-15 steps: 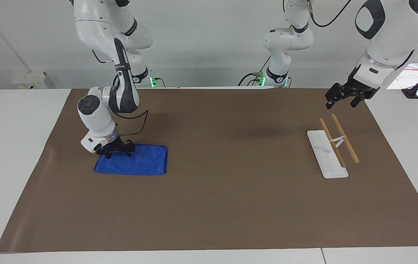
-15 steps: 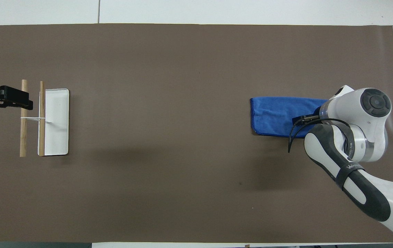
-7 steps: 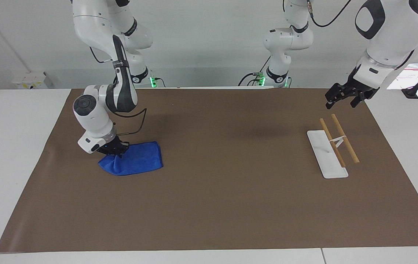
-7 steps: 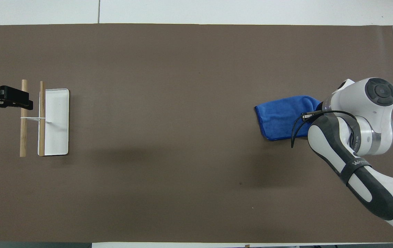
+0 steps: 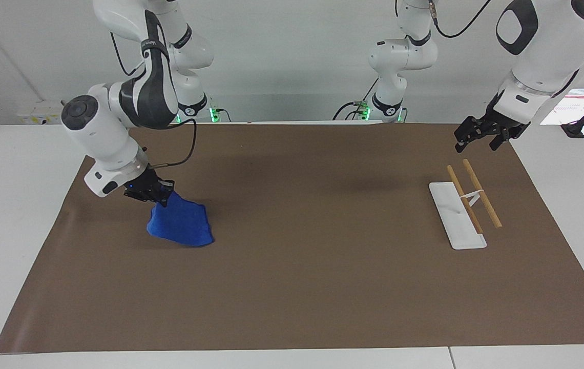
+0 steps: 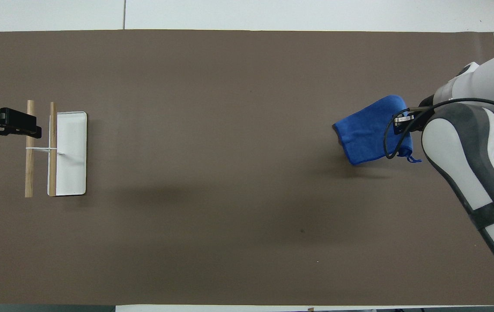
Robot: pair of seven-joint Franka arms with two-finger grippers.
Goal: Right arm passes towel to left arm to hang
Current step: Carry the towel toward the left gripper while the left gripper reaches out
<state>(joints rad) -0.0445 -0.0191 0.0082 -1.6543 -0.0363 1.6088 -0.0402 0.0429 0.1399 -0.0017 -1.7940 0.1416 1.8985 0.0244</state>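
Observation:
My right gripper (image 5: 162, 198) is shut on one edge of the bright blue towel (image 5: 181, 224), toward the right arm's end of the table. The towel hangs bunched from the gripper, with its lower edge at or just above the brown mat. In the overhead view the towel (image 6: 368, 130) shows beside the right gripper (image 6: 405, 121), and its thin corner loop (image 6: 412, 159) dangles. My left gripper (image 5: 478, 137) is open and empty, waiting in the air over the mat's edge by the rack. It also shows in the overhead view (image 6: 17, 126).
A rack of two wooden rods (image 5: 474, 197) on a white tray base (image 5: 451, 220) stands toward the left arm's end; it also shows in the overhead view (image 6: 71, 151). The brown mat (image 5: 322, 266) covers the table.
My right gripper closed on the flat towel's edge and lifted it up and toward the right arm's end, so the towel now hangs bunched. The left arm has not moved.

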